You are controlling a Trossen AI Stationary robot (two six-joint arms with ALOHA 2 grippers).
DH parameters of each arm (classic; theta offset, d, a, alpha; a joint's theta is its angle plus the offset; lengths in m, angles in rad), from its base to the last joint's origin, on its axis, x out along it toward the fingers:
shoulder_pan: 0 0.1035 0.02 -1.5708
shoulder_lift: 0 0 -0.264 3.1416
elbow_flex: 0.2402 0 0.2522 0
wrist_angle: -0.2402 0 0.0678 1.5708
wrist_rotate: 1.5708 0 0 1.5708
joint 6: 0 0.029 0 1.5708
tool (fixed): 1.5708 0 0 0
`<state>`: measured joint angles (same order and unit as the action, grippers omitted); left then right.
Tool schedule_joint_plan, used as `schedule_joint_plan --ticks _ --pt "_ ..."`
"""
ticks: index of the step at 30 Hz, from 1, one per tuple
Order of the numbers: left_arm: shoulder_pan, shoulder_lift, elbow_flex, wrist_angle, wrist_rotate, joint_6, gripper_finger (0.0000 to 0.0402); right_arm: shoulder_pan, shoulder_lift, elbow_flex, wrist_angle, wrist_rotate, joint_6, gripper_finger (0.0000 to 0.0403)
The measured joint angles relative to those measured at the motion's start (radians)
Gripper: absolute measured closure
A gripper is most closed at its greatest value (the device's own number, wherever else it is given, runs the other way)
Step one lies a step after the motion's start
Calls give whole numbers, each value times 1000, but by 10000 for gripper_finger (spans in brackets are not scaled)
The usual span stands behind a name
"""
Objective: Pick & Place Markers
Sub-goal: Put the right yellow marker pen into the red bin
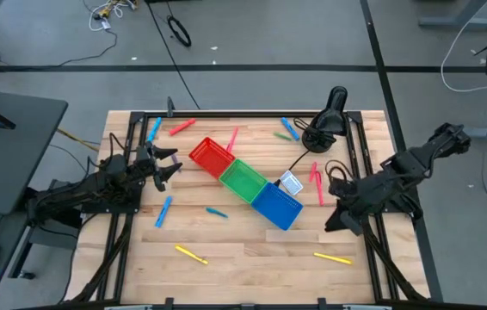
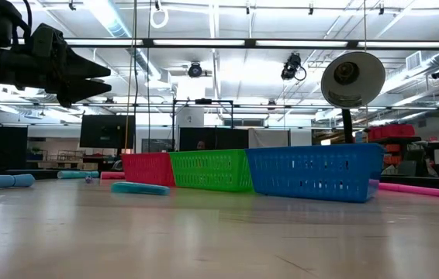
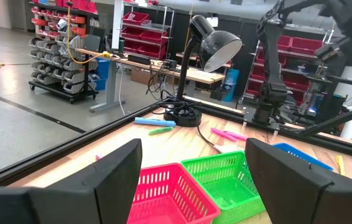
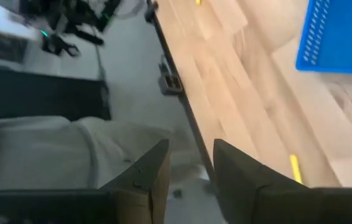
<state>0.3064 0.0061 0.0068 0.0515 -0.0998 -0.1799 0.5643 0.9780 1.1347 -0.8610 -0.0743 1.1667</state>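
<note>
Overhead, the markers lie scattered over the tabletop (image 1: pixel 252 241) around a diagonal row of three bins: red bin (image 1: pixel 211 156), green bin (image 1: pixel 243 180), blue bin (image 1: pixel 277 206). A red marker (image 1: pixel 182 127) and a blue marker (image 1: pixel 155 129) lie near the far left corner, a pink marker (image 1: pixel 232 139) leans by the red bin, and pink markers (image 1: pixel 317 182) lie beside a desk lamp (image 1: pixel 328 118). Two yellow markers (image 1: pixel 191 255) sit near the front edge, well apart.

The left gripper (image 1: pixel 170 168) hovers just left of the red bin with its fingers (image 3: pixel 111 180) spread wide and nothing between them. The right gripper (image 1: pixel 336 220) hangs by the tabletop's right edge, its fingers (image 4: pixel 145 174) a narrow gap apart, holding nothing; its wrist view catches only a corner of the blue bin and parts of two yellow markers.

From table height, the bins hide most of what lies behind them, but a teal marker (image 2: pixel 139 187), a blue one at the far left and a pink one at the far right are plain.
</note>
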Motion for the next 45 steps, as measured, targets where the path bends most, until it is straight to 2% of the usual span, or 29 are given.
schedule_joint_plan --ticks 8,14,18,28,45 --pt "0 0 0 0 0 0 110 113 128 256 -284 82 -58 279" --pt "0 0 0 0 0 0 110 149 197 368 -423 85 -132 279" --pt "0 0 0 0 0 0 110 168 247 421 -506 85 -158 264" --pt "0 0 0 0 0 0 110 208 325 456 -622 86 -196 214" --pt "0 0 0 0 0 0 110 225 384 456 -659 85 -175 211"
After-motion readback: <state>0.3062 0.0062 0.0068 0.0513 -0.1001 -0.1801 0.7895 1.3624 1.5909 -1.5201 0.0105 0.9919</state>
